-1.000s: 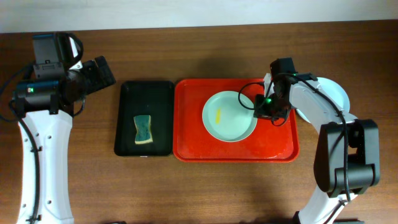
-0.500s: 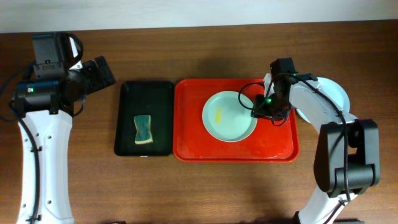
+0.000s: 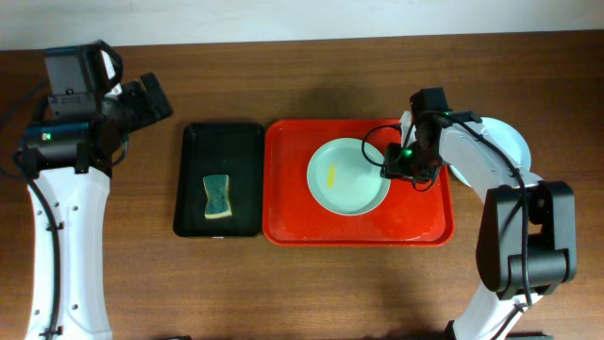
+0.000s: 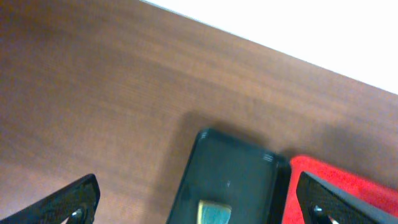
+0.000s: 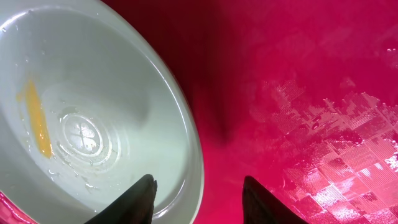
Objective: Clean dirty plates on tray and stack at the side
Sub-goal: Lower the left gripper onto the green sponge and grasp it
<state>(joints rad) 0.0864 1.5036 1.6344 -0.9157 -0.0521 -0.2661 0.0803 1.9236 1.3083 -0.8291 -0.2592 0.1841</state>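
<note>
A pale blue-green plate [image 3: 348,176] with a yellow smear [image 3: 331,175] lies on the red tray [image 3: 293,212]. My right gripper [image 3: 394,166] is low at the plate's right rim. In the right wrist view it [image 5: 199,182] is open and straddles the rim: one finger [image 5: 138,200] is over the plate [image 5: 93,112], the other [image 5: 264,202] over the wet red tray [image 5: 311,93]. More pale plates [image 3: 508,142] lie on the table at the right, partly hidden by the right arm. My left gripper [image 3: 151,102] is open and empty, high at the far left.
A narrow black tray [image 3: 193,203] left of the red tray holds a green-and-yellow sponge [image 3: 218,196]. The left wrist view shows the black tray [image 4: 230,174], the sponge's top [image 4: 214,214] and the red tray's corner [image 4: 323,177]. Brown table runs all round.
My left arm has shifted slightly up and back. My right gripper has opened wider at the plate's rim.
</note>
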